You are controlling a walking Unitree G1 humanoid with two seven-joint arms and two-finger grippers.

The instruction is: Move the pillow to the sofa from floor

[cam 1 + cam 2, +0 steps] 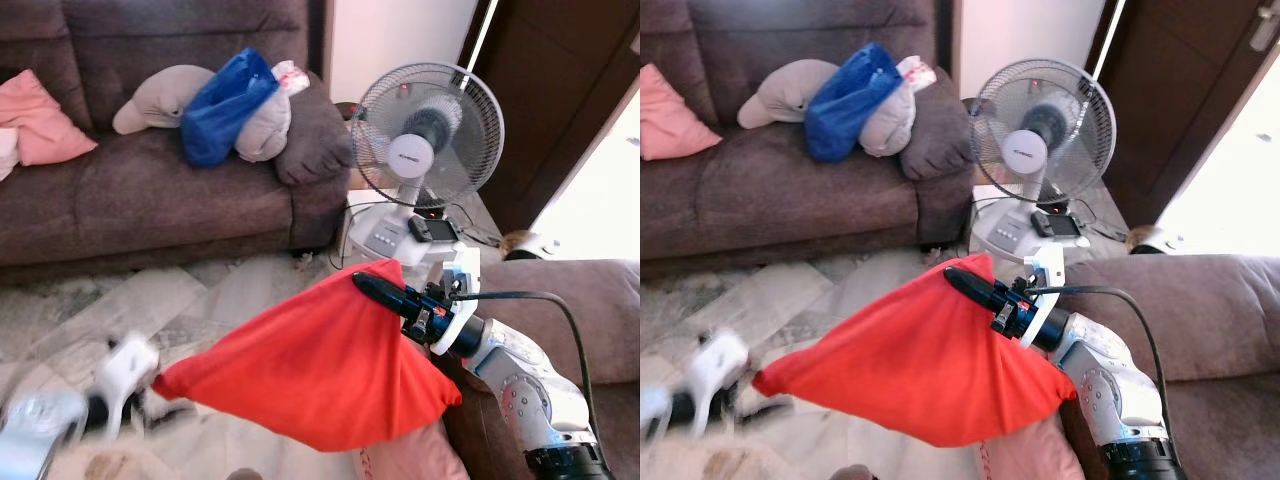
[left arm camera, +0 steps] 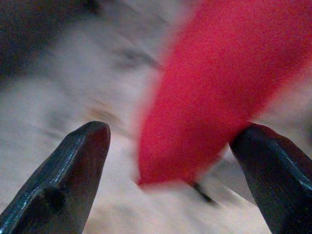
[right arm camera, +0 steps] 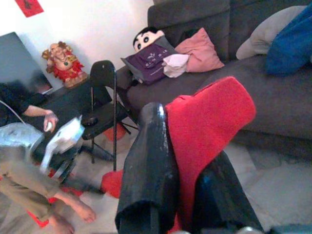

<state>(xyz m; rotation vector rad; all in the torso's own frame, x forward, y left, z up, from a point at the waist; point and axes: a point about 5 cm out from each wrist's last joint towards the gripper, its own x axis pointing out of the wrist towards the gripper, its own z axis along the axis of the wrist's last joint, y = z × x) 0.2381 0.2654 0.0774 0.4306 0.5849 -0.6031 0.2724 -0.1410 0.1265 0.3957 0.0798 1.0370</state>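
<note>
Right gripper (image 1: 362, 283): my fingers are clamped on a top corner of the red pillow (image 1: 320, 375).
Pillow: soft, sagging, hanging clear above the floor (image 1: 150, 300), well short of the sofa (image 1: 150, 190).
Left gripper (image 2: 170, 161): fingers spread apart, blurred, near the pillow's low corner.
Sofa: carries a blue bag (image 1: 225, 105) and cushions.

Red pillow (image 1: 320, 365) aloft, top corner pinched, short of brown sofa (image 1: 150, 190).

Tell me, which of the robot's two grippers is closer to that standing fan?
Right. The right gripper, its fingers pinching the red pillow's top corner, sits just in front of the fan. The left gripper is blurred, low over the floor, far off to the left.
</note>
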